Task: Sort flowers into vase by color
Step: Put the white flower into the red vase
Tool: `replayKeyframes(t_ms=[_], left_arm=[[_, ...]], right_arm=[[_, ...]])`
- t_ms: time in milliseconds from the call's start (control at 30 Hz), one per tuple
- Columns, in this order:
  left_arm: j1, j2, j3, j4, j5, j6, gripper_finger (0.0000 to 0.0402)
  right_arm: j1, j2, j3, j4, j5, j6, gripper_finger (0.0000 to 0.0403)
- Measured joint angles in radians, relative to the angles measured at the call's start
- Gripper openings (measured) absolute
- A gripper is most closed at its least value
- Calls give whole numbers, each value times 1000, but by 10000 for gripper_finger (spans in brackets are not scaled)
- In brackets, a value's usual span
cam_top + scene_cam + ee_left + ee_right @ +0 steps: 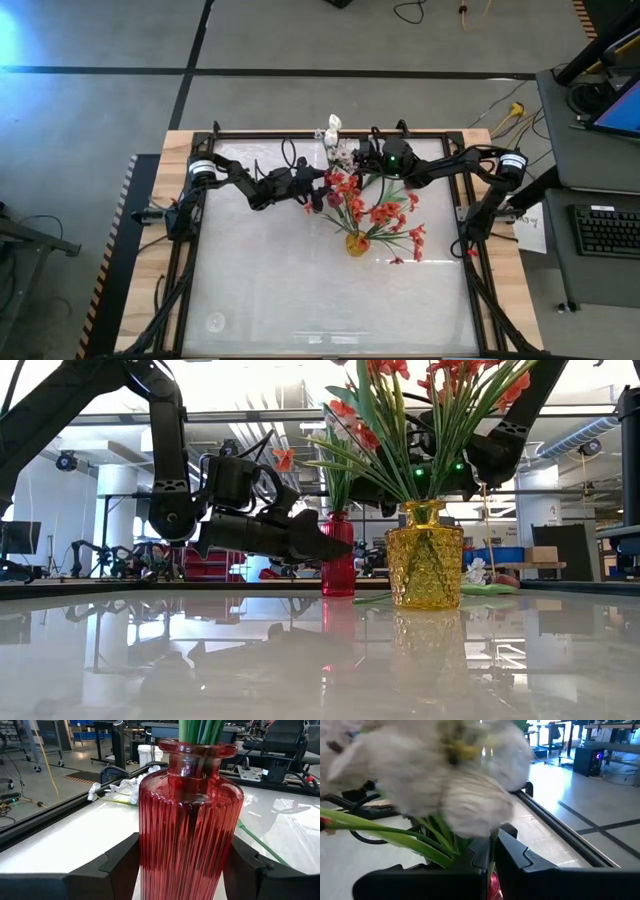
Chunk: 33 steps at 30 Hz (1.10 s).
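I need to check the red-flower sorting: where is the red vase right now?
The red vase stands between the left gripper's fingers, behind and left of the yellow vase in the low view.

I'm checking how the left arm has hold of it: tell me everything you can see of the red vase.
The red vase is translucent red glass, vertically ribbed on the body, with a smooth narrow neck and a flared lip. It stands upright on the white table, behind and beside the yellow vase in the low view. Green stems rise from its mouth. The left gripper brackets its body, one dark finger on each side, close against the glass.
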Motion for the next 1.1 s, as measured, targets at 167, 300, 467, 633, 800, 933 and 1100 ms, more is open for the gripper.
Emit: replayKeyframes(t_ms=[167,300,467,633,800,933,1100], left_arm=[[0,0,0,-1,-4,-2,215],[0,0,0,-1,-7,-3,215],[0,0,0,-1,-9,-2,215],[0,0,0,-3,-7,-2,215],[0,0,0,-7,-7,-3,215],[0,0,0,-16,-8,-2,215],[0,0,0,-16,-9,-3,215]], right_arm=[[0,0,0,0,-2,-39,12],[0,0,0,8,18,-25,12],[0,-6,0,44,10,8,12],[-2,-10,0,39,-99,102,13],[2,2,-3,-12,-13,96,12],[1,2,-3,-6,-10,72,12],[1,2,-3,9,-7,60,12]])
